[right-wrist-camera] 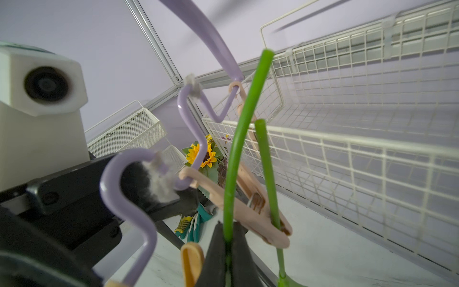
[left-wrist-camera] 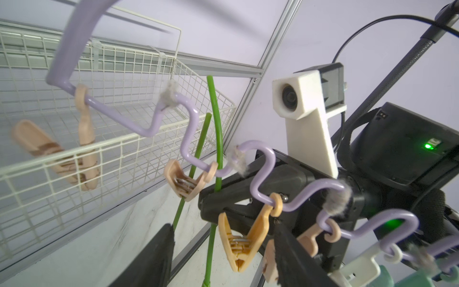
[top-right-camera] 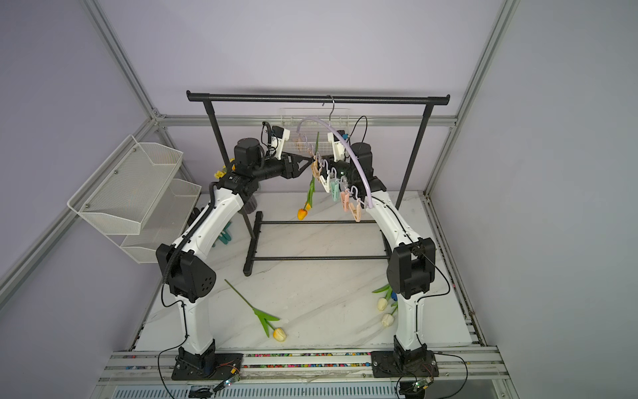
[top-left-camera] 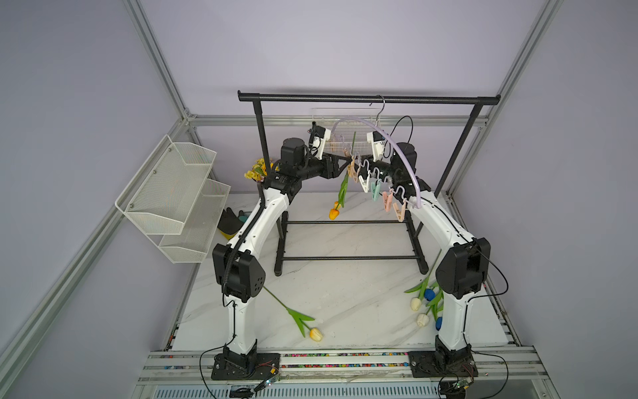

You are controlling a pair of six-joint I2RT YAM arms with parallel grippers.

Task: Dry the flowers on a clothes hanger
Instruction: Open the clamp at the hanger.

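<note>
- Clothes hanger (top-left-camera: 397,152): hooked on the black rack's top bar (top-left-camera: 310,98), far and right of centre. Its row of clips slants down between your two arms.
- Right gripper (right-wrist-camera: 228,236): fingers pinched tight on one green tulip stem (right-wrist-camera: 233,154) (the longer, curved one), just beside a peach clip (right-wrist-camera: 250,216).
- Second stem (right-wrist-camera: 268,174): clamped in that peach clip.
- Left gripper (left-wrist-camera: 224,226): fingers partly spread either side of a yellow clip (left-wrist-camera: 238,256); you cannot tell whether they touch it.
- Table (top-left-camera: 345,293): a yellow tulip (top-left-camera: 316,334) lies near left, and white and blue tulips (top-left-camera: 426,305) lie near right.
</note>
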